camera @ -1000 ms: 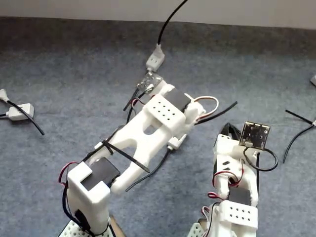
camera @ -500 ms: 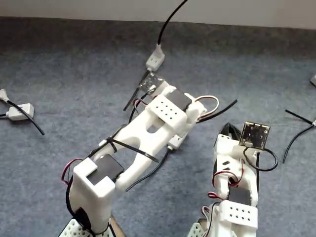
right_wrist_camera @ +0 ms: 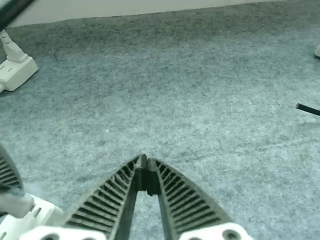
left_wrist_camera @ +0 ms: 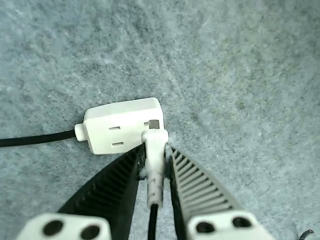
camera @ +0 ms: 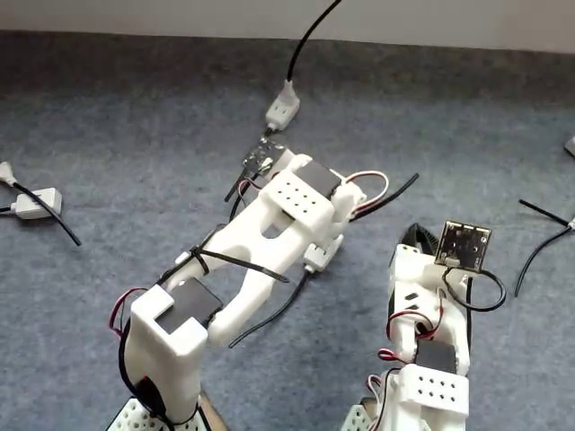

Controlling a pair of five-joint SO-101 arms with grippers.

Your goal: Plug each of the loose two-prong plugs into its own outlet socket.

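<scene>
A white outlet socket [left_wrist_camera: 122, 125] on a black cord lies on the grey carpet, near the middle in the high view [camera: 281, 108]. My left gripper [left_wrist_camera: 154, 150] is shut on a white two-prong plug [left_wrist_camera: 154, 141]. The plug's front end presses against the socket's slotted face at one end, and its prongs are hidden. The left arm [camera: 269, 224] stretches toward that socket. My right gripper [right_wrist_camera: 145, 175] is shut on nothing, low over bare carpet. A second white socket [camera: 36, 202] with a plug beside it [camera: 7, 171] lies at the far left.
The held plug's black cord [camera: 391, 196] trails across the carpet to the right of the left arm. Another black cable [camera: 539, 242] and a white piece [camera: 570, 144] lie at the right edge. The folded right arm [camera: 431, 341] sits at the front right.
The left arm has lowered slightly toward the socket. The right arm has not moved.
</scene>
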